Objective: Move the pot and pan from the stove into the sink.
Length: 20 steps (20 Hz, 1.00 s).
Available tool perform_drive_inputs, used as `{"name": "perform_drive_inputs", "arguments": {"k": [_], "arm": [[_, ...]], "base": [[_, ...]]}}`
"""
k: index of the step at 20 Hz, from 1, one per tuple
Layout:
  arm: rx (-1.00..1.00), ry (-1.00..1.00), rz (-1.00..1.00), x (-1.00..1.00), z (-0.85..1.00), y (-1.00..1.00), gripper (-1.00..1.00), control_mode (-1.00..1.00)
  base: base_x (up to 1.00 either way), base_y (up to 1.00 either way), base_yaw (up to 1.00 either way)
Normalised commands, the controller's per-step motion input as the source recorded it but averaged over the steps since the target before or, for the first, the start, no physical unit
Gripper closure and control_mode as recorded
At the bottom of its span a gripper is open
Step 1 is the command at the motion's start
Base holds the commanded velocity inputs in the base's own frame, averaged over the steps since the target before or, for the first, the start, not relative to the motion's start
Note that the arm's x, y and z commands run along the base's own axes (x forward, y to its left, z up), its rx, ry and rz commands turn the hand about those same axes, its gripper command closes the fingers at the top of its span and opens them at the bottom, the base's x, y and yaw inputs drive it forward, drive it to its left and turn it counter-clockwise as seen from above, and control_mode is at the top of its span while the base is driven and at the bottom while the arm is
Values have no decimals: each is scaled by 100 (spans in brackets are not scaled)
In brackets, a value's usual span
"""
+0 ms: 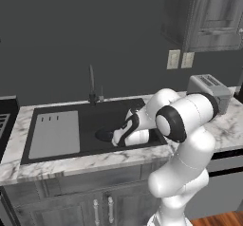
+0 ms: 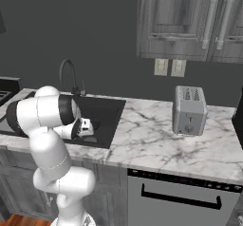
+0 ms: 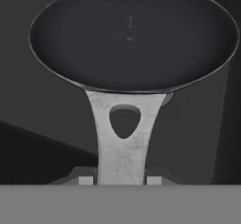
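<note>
- The pan (image 3: 134, 37) is one shallow round dish, dark grey and matte inside, with a thin bright rim; its flat handle (image 3: 123, 138) is light speckled metal that flares toward the bowl and has one teardrop hole.
- In the hand view the handle runs straight down between the two jaw tips at the bottom edge, one on each side and right against it, so the jaws are clamped on the handle.
- The gripper (image 1: 115, 136) reaches low into the sink (image 1: 102, 120), and the pan's dark bowl sits inside the basin, just beyond the jaws.
- The sink is one dark rectangular basin with one flat grey drainboard panel (image 1: 55, 135) (three small slots at its top) and one thin dark arched faucet (image 1: 92, 85).
- The worktop (image 2: 161, 139) is white marble with grey veins.
- One boxy silver toaster (image 2: 189, 110) has two slots.
- Two pale wall outlets (image 2: 169, 67) sit side by side.
- The cabinets are grey wood grain with metal bar handles.
</note>
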Motion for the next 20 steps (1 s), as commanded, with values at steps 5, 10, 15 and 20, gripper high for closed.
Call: {"name": "perform_drive_inputs", "arguments": {"k": [5,10,15,20], "arm": [[0,0,0,0,0,0,-100,-100],[1,0,0,2,12,0,-100,-100],[1,3,-2,3,52,0,-100,-100],[0,8,-2,1,75,0,-100,-100]], "base": [[0,0,0],[0,0,0],[0,0,0],[0,0,0]]}}
